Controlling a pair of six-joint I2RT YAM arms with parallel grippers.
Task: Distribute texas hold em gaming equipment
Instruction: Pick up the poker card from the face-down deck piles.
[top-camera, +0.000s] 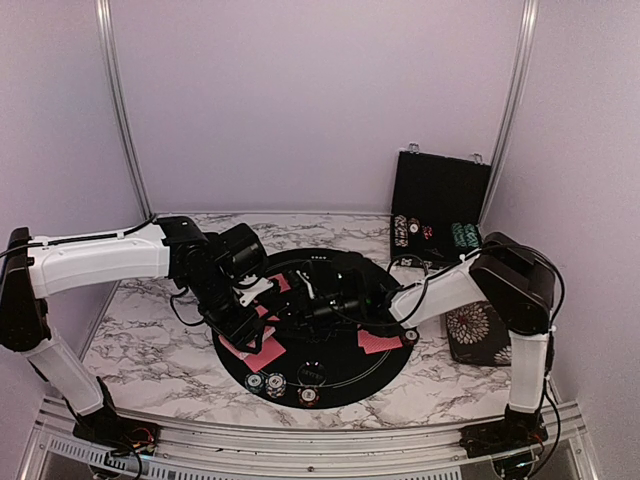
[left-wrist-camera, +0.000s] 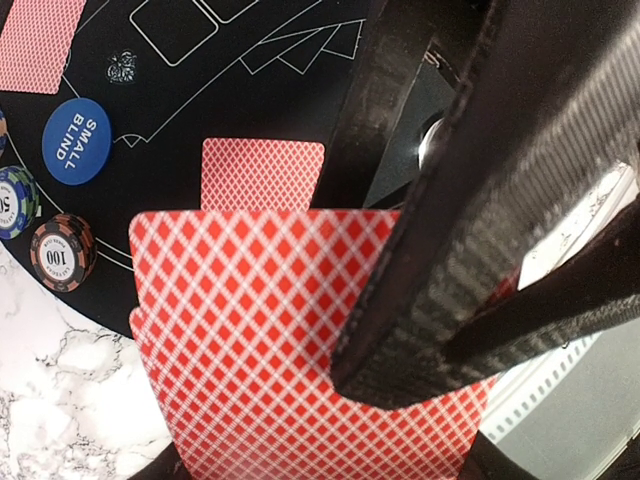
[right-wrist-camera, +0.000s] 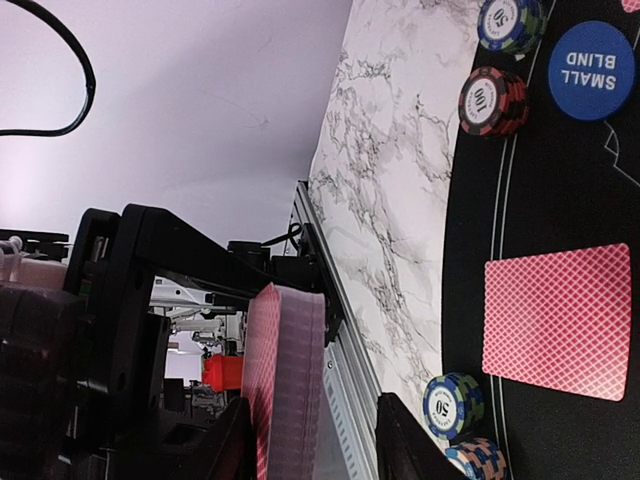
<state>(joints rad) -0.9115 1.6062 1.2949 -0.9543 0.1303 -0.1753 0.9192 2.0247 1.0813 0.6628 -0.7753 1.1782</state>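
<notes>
We see our left hand (left-wrist-camera: 320, 455) gripping the deck of red-backed cards (left-wrist-camera: 250, 340) at lower centre. Our right hand (right-wrist-camera: 312, 440) straddles the deck's edge, fingers partly spread.

Blue button (left-wrist-camera: 76, 141): SMALL BLIND; chip (left-wrist-camera: 62, 251): 100

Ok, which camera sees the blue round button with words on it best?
The right wrist view: the blue button is biggest there, with SMALL BLIND easy to read. The left wrist view shows the button whole too, only smaller. In the top view it is too tiny to pick out.
</notes>
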